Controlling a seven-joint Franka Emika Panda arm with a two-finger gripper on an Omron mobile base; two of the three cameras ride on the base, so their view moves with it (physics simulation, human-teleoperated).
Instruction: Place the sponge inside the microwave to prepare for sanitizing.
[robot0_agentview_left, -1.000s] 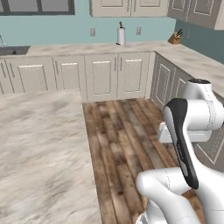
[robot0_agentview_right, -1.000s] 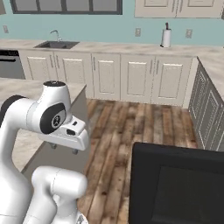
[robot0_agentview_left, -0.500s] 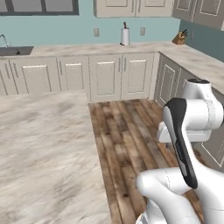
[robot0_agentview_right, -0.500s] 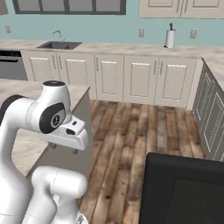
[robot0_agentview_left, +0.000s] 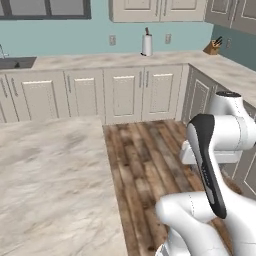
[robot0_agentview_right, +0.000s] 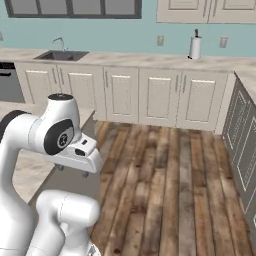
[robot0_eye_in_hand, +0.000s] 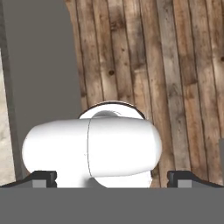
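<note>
Claw (robot0_eye_in_hand: 112, 177) spread wide, empty, aimed down at wood floor (robot0_eye_in_hand: 175, 65) (beside grey counter (robot0_eye_in_hand: 39, 65) edge).

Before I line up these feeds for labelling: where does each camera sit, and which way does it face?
Left base view: behind the arm's left, facing the beige marble island counter and white paper towel roll; white arm at right.
Right base view: behind its right, facing the steel sink; arm at left.
Hand view: on the hand, looking down at the wooden plank floor; open gripper.
Both base views share the towel roll.
</note>
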